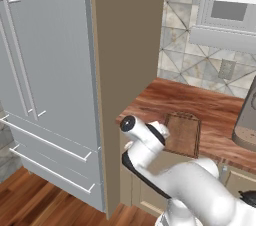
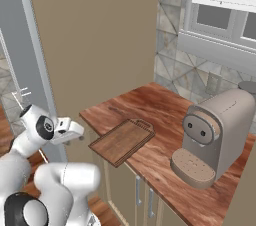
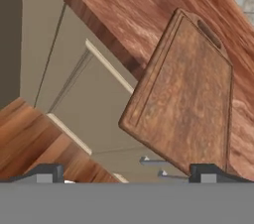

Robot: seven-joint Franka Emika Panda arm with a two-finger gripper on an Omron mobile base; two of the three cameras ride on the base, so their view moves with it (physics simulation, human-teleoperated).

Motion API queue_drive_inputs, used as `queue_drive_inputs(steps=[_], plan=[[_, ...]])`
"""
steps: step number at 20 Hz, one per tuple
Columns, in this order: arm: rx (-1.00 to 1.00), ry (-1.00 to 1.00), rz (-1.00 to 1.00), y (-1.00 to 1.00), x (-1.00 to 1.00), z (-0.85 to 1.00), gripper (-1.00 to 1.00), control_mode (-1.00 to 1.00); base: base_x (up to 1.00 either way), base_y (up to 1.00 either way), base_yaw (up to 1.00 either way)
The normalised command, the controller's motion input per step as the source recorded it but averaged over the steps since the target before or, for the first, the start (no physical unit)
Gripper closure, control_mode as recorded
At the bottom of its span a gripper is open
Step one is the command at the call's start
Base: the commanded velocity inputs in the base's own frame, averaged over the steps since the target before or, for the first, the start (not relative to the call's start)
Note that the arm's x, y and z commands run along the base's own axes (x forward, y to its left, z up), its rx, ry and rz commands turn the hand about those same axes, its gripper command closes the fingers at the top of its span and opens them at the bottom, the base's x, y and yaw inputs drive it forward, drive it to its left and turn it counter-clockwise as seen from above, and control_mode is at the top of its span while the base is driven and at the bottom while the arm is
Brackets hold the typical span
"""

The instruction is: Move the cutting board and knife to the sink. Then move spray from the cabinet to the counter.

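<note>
Hand view looks down on the cutting board [image 3: 186, 99], a dark-brown wooden slab lying flat on the counter [image 3: 149, 15] with one corner hanging out past the front edge over the beige cabinet doors [image 3: 94, 114]. The gripper [image 3: 126, 172] hangs in front of the counter, above that overhanging corner, its two dark fingertips [image 3: 42, 173] spread wide apart with nothing between them. Right base view shows the cutting board [image 2: 122, 140] near the counter's [image 2: 160, 105] left end, its slotted handle end pointing toward the tiled wall (the knife cannot be made out in any frame), and a grey-brown coffee machine [image 2: 215, 135] standing well apart to its right. Left base view has the cutting board [image 1: 182, 134] partly behind the white arm, beside a tall brown panel [image 1: 125, 70] and a grey fridge [image 1: 45, 70].
</note>
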Motion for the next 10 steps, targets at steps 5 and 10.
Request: queue_drive_inputs(steps=[5, 10], plan=[[0.00, 0.12, 0.00, 0.15, 0.43, 0.00, -1.00, -1.00, 0.00, 0.00, 0.00], [0.00, 0.15, 0.00, 0.00, 0.16, 0.00, -1.00, -1.00, 0.00, 0.00, 0.00]])
